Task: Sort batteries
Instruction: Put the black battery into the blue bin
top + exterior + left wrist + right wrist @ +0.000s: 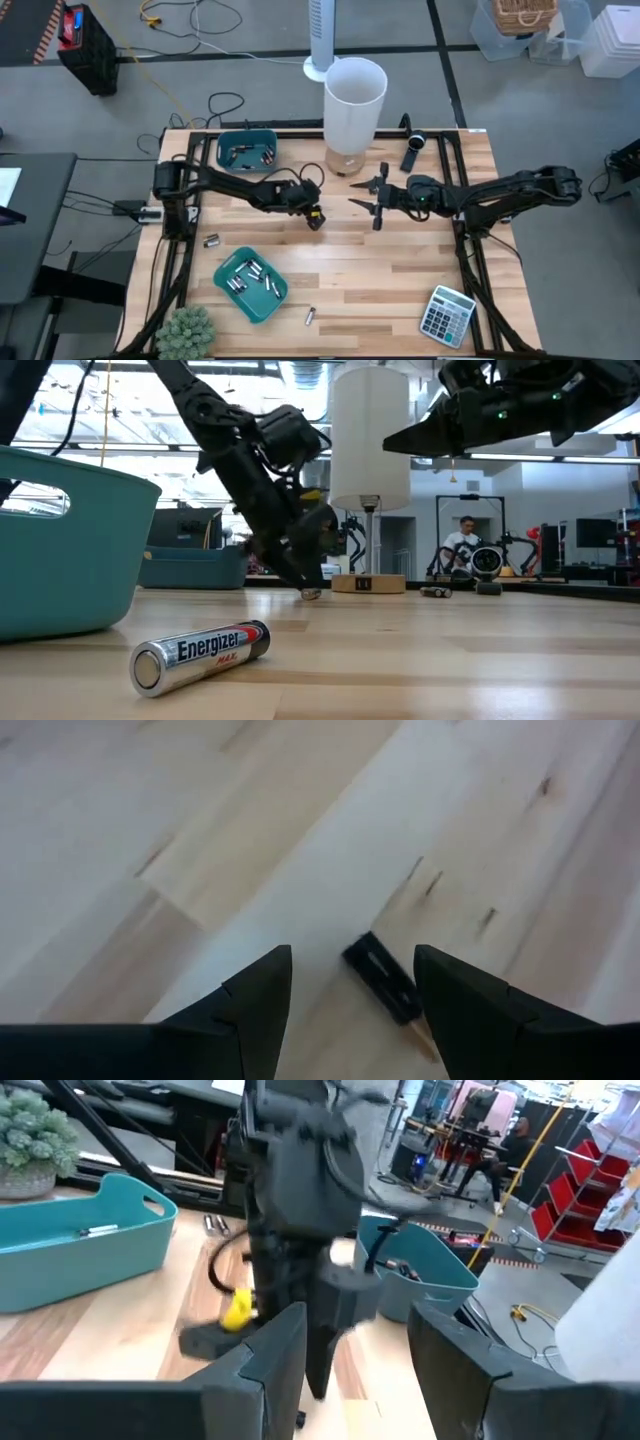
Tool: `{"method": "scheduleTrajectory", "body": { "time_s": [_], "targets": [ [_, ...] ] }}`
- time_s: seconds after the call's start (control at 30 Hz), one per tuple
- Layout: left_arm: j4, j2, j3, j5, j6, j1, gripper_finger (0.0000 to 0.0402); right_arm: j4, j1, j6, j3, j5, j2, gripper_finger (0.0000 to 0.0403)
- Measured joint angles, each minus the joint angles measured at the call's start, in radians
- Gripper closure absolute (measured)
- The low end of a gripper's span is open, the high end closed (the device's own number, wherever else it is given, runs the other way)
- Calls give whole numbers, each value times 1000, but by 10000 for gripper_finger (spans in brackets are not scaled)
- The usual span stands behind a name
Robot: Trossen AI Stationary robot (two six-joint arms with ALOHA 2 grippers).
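Batteries (pixel 246 277) are seen in the near teal bin (pixel 268 307). One dark battery (pixel 383 978), its end cut off, lies on the worktop (pixel 400 280) beyond that bin, between the left gripper's (pixel 352 982) open, empty jaws. The right gripper (pixel 366 196) hangs farther beyond the bin, jaws parted, empty.

One battery (pixel 200 653) at the lower left of the low view reads "Energizer MAX" (smaller print is unreadable); nothing else is legible.
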Motion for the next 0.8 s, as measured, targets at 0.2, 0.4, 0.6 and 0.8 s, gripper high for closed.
{"method": "scheduleTrajectory", "body": {
  "time_s": [0.2,0.4,0.6,0.8],
  "targets": [
    [-5,63,39,30,3,-9,195,2,0,0,0,0,-1,214],
    [-63,84,52,55,-5,-10,205,2,0,1,0,3,-1,214],
    [-94,86,50,55,-1,-9,280,2,0,1,0,3,-1,214],
    [-115,88,49,41,27,-9,362,3,-1,9,0,3,0,214]
  ]
}}
